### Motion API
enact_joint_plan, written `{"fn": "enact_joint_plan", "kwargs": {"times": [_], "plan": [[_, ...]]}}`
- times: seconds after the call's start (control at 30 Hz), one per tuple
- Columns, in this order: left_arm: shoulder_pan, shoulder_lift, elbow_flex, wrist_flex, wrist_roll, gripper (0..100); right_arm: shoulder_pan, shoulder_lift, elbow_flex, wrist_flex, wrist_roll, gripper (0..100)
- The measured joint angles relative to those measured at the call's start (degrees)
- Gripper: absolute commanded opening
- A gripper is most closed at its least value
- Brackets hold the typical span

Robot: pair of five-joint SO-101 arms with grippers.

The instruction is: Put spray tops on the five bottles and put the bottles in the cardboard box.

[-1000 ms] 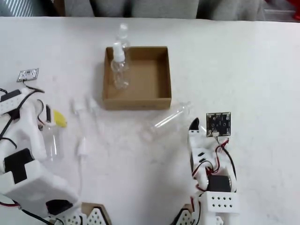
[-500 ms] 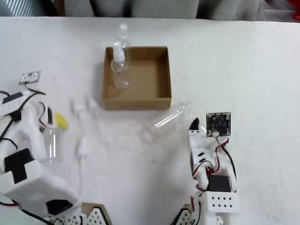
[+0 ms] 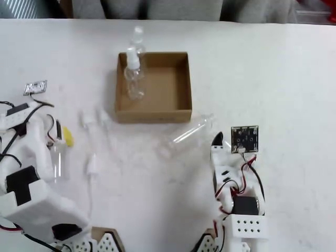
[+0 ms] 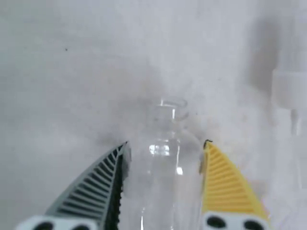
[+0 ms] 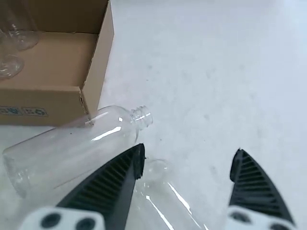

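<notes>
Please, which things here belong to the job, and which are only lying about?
Job: box; two bottles inside; upright bottle in left end effector; two lying bottles; loose spray tops.
Other: small board on wire.

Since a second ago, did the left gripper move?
Yes, slightly: the left gripper, shut on a topless bottle, drew back from the cardboard box.

A white table (image 3: 283, 73) spreads before me. Past its far edge: something red (image 3: 319, 6) at one o'clock, grey shapes (image 3: 184, 8) at twelve.
</notes>
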Motion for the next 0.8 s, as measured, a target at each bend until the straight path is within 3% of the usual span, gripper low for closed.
{"fn": "enact_joint_plan", "kwargs": {"times": [0.63,0.8], "plan": [[-4.6,0.0,0.0,2.3,0.4,8,0.0,0.0,0.0,0.0,0.2,26.5],[-6.4,-0.3,1.8,0.8,0.4,8,0.0,0.0,0.0,0.0,3.2,26.5]]}}
